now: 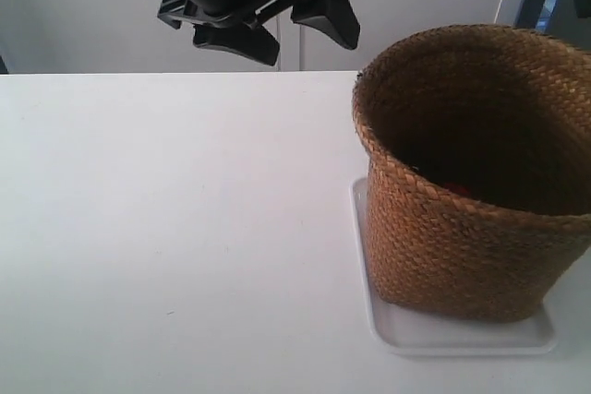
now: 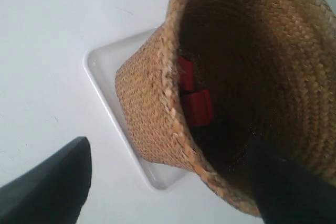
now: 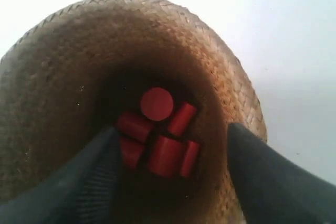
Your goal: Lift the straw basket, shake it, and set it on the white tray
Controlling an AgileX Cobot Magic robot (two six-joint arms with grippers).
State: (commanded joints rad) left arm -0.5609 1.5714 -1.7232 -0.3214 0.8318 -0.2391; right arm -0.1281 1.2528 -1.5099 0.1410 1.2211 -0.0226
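Straw basket (image 1: 462,228) is seated on white tray (image 1: 462,339) per task end pos.; L claw (image 2: 169,144) and R claw (image 3: 173,128) are spread, nothing pinched.

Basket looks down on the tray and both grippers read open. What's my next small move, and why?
Probably raise the right gripper straight up. The straw basket already stands on the white tray, the jaws are open with nothing held, and its fingers hang at the basket's mouth, so sideways travel might catch the rim.
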